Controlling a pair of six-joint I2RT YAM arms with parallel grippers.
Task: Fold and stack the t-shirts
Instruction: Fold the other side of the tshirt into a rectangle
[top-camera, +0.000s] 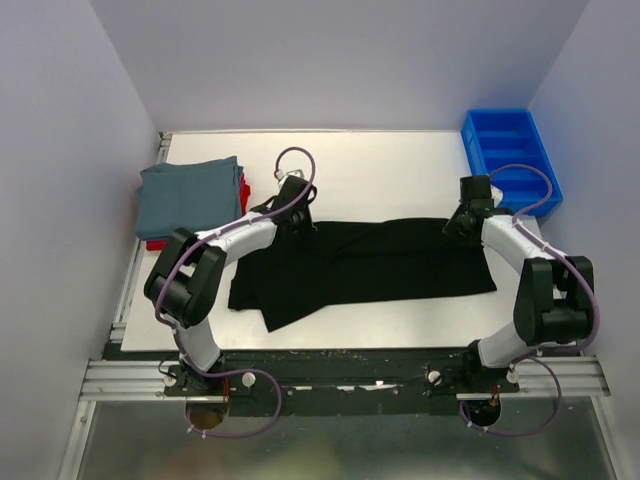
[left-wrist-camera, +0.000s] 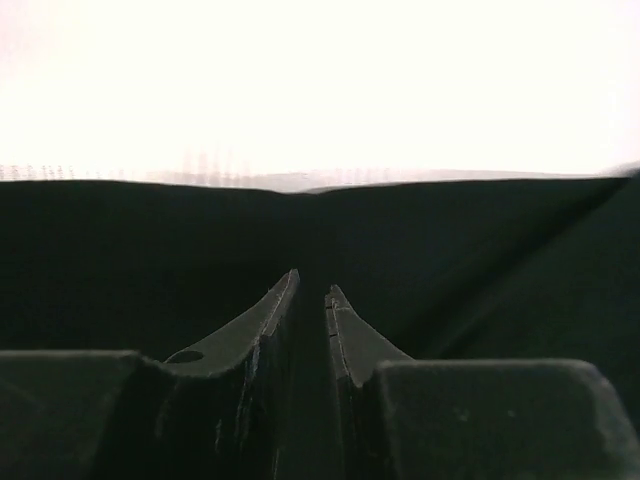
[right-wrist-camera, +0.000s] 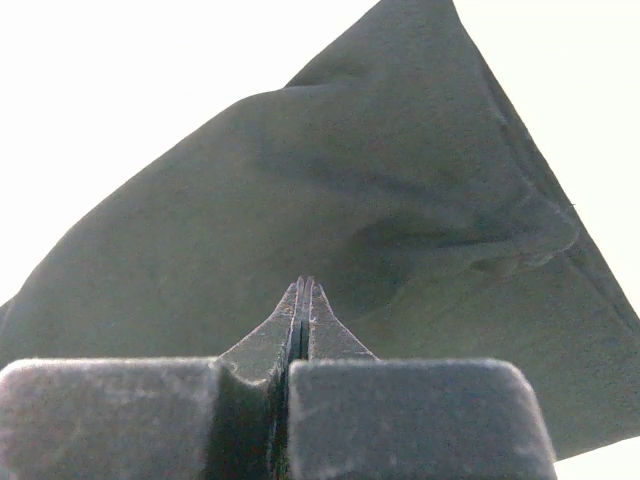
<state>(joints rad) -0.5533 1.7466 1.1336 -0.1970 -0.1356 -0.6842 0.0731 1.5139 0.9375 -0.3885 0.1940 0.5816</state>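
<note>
Black tee (top-camera: 370, 262) lies flat on the table (top-camera: 380, 180) between your 2 grippers, right gripper (right-wrist-camera: 303, 285) closed above it, left gripper (left-wrist-camera: 311, 293) nearly closed on cloth. It's limp and light, so grab hem corners

A blue bin (top-camera: 512, 160), divided into compartments, is set at the far right corner of a white table (top-camera: 390, 165), which is edged by metal rails (top-camera: 120, 380) and enclosed by pale grey walls (top-camera: 60, 150).
</note>
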